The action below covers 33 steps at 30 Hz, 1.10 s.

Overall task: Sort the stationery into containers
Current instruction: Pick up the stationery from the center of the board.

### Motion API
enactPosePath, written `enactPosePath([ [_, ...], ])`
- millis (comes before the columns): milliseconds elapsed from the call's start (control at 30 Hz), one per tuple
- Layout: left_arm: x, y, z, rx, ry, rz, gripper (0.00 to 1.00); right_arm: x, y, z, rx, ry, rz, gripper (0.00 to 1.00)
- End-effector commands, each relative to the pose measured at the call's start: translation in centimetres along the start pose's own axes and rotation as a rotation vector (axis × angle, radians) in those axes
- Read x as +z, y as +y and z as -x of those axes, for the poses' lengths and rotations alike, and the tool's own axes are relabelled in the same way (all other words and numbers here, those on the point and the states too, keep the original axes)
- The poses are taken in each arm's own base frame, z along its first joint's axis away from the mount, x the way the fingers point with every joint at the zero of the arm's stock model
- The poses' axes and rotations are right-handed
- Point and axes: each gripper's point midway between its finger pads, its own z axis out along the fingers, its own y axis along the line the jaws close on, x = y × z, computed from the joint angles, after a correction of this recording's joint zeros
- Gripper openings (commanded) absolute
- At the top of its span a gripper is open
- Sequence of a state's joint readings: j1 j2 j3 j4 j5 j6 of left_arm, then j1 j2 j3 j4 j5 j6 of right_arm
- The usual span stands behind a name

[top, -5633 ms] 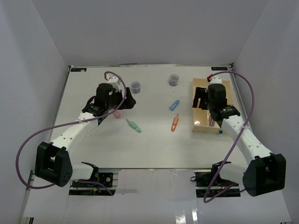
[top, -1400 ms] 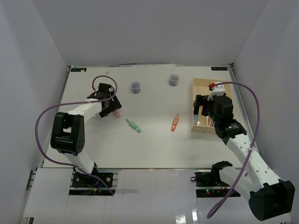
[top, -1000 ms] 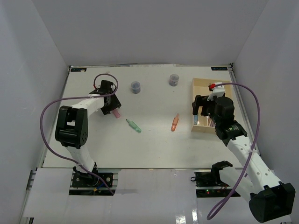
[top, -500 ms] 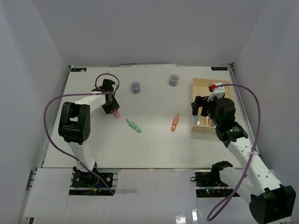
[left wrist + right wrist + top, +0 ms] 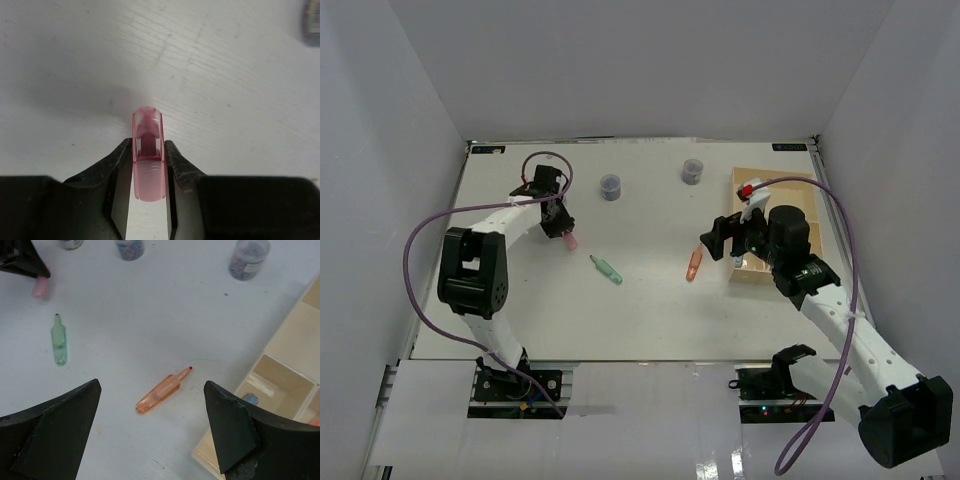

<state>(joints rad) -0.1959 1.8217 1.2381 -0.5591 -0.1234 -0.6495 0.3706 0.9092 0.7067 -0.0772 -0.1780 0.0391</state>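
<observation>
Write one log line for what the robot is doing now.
left gripper: shut on pink marker | right gripper: open above orange marker

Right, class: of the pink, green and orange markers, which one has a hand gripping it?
The pink marker, pinched by the left hand; the green marker and orange marker lie untouched.

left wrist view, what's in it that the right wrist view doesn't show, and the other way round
Only left wrist: the left gripper closed on the sides of the pink marker, seen close up. Only right wrist: the green marker, the orange marker and the tray. Both: the pink marker on the white table.
</observation>
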Motion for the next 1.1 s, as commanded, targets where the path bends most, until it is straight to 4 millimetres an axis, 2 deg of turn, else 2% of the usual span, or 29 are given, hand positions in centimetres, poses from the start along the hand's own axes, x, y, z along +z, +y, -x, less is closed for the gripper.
enactPosePath([
  [0, -5.4, -3.3, 2.8, -0.002, -0.107, -0.201, 0.2, 0.2, 4.1, 3.8, -0.014, -0.085, 0.167, 0.9],
  [67, -6.9, -4.4, 3.5, -0.002, -0.144, -0.275, 0.2, 0.6, 6.5, 4.8, -0.009, -0.108, 0.23, 0.9],
  [100, -7.6, -5.2, 2.8, 0.005, -0.122, -0.337, 0.19, 1.3, 7.0, 4.6, -0.001, -0.098, 0.232, 0.9],
  [133, -9.1, -5.8, 3.1, 0.009, -0.145, -0.388, 0.19, 1.6, 7.7, 4.8, 0.006, -0.099, 0.244, 0.9],
  [167, -10.0, -6.6, 3.5, 0.01, -0.168, -0.437, 0.19, 2.3, 9.3, 5.0, 0.026, -0.094, 0.279, 0.9],
  [233, -11.8, -7.5, 2.9, 0.027, -0.173, -0.533, 0.19, 3.1, 10.6, 5.4, 0.055, -0.095, 0.292, 0.91],
  [267, -12.7, -8.2, 3.4, 0.034, -0.205, -0.582, 0.19, 3.3, 12.2, 6.4, 0.081, -0.112, 0.324, 0.91],
  [333, -13.5, -8.6, 2.4, 0.036, -0.193, -0.646, 0.18, 4.6, 13.6, 6.3, 0.1, -0.097, 0.342, 0.93],
  [367, -14.6, -9.0, 2.8, 0.038, -0.229, -0.69, 0.19, 4.6, 15.1, 7.4, 0.111, -0.116, 0.37, 0.94],
  [400, -15.1, -9.3, 2.6, 0.038, -0.234, -0.721, 0.19, 5.6, 15.5, 7.1, 0.114, -0.101, 0.361, 0.95],
  [433, -15.0, -9.2, 1.9, 0.04, -0.223, -0.738, 0.19, 6.0, 16.0, 7.4, 0.115, -0.102, 0.365, 0.95],
  [467, -16.2, -9.7, 2.0, 0.051, -0.243, -0.795, 0.19, 6.2, 17.1, 7.5, 0.114, -0.1, 0.379, 0.95],
  [533, -16.7, -10.0, 1.4, 0.057, -0.241, -0.837, 0.19, 7.5, 17.6, 8.0, 0.125, -0.102, 0.36, 0.96],
  [567, -17.1, -10.2, 0.9, 0.066, -0.242, -0.864, 0.19, 8.2, 18.3, 7.5, 0.125, -0.085, 0.363, 0.96],
  [600, -17.2, -10.2, 0.6, 0.066, -0.243, -0.871, 0.19, 8.6, 18.5, 8.2, 0.131, -0.099, 0.359, 0.97],
  [633, -17.7, -10.4, 1.0, 0.069, -0.273, -0.899, 0.18, 8.9, 18.9, 8.1, 0.134, -0.092, 0.366, 0.97],
  [667, -17.7, -10.3, 0.4, 0.069, -0.271, -0.903, 0.18, 9.8, 19.2, 7.4, 0.135, -0.069, 0.366, 0.98],
  [700, -17.8, -10.3, 0.2, 0.068, -0.272, -0.911, 0.19, 10.0, 19.6, 8.0, 0.141, -0.079, 0.373, 0.98],
  [767, -18.1, -10.3, 0.1, 0.07, -0.277, -0.929, 0.19, 11.2, 20.1, 7.2, 0.137, -0.053, 0.372, 0.99],
  [833, -18.4, -10.4, 0.1, 0.071, -0.286, -0.938, 0.19, 11.8, 20.6, 7.4, 0.144, -0.047, 0.375, 1.0],
  [933, -18.6, -10.2, 0.1, 0.076, -0.3, -0.939, 0.2, 13.1, 21.7, 6.9, 0.15, -0.024, 0.4, 0.94],
  [1067, -18.8, -9.8, 0.2, 0.079, -0.325, -0.927, 0.2, 14.3, 22.6, 6.6, 0.149, 0.001, 0.405, 0.91],
])
